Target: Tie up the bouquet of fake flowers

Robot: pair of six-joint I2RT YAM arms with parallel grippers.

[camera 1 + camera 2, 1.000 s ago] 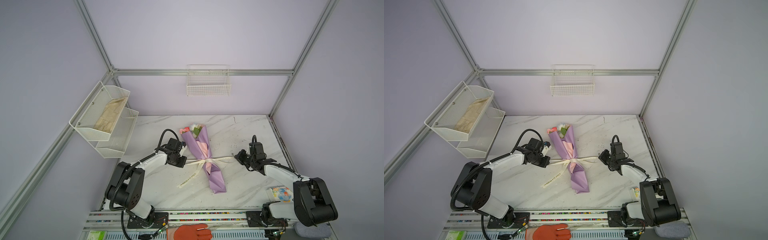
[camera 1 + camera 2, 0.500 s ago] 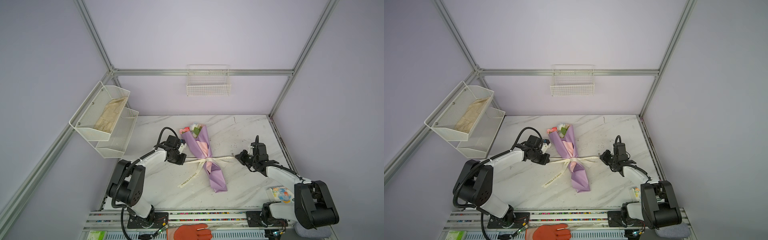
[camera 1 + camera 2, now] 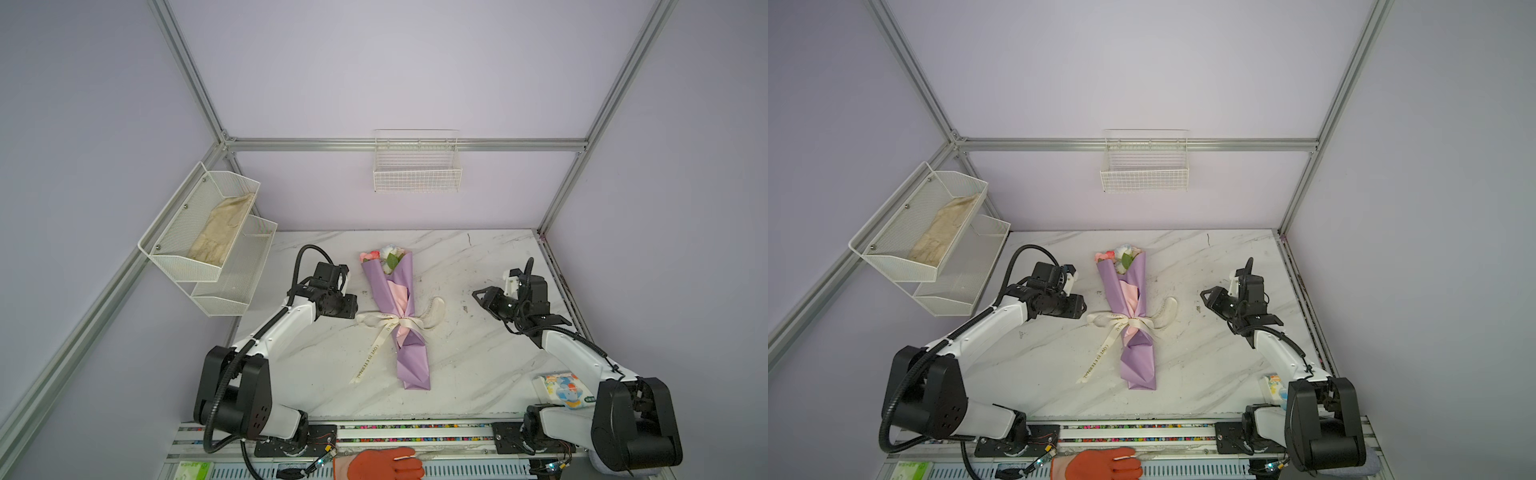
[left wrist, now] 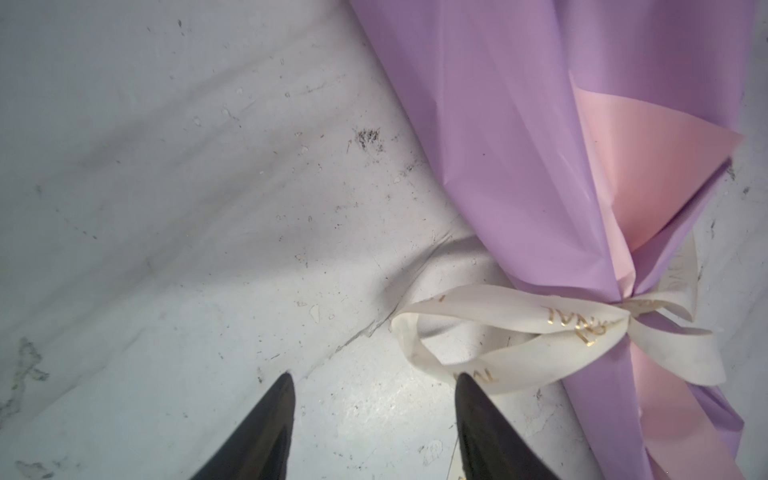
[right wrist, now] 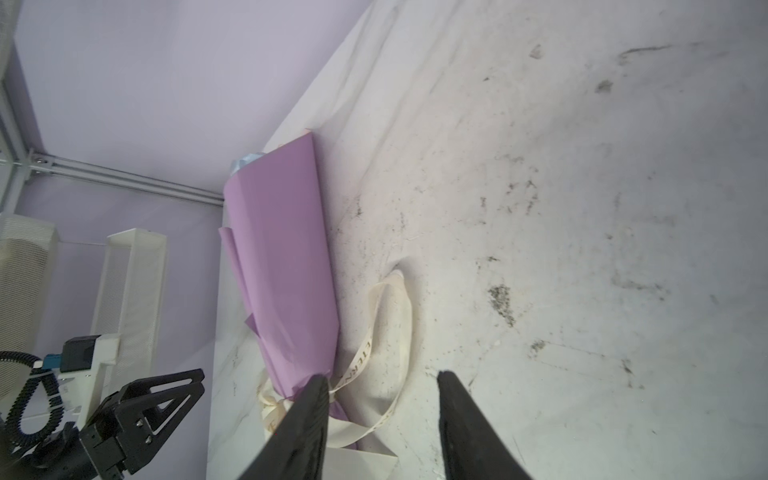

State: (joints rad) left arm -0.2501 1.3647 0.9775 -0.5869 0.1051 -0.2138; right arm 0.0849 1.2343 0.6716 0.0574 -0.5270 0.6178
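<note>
Marble tabletop, center frame: my left gripper and right gripper both gape open, empty, flanking the bouquet and its ribbon.

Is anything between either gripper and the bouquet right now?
Only the ribbon tied round the bouquet. One loop lies on the table between the open right gripper and the bouquet; the other lies just ahead of the open left gripper. Nothing else visible stands in the way.
</note>
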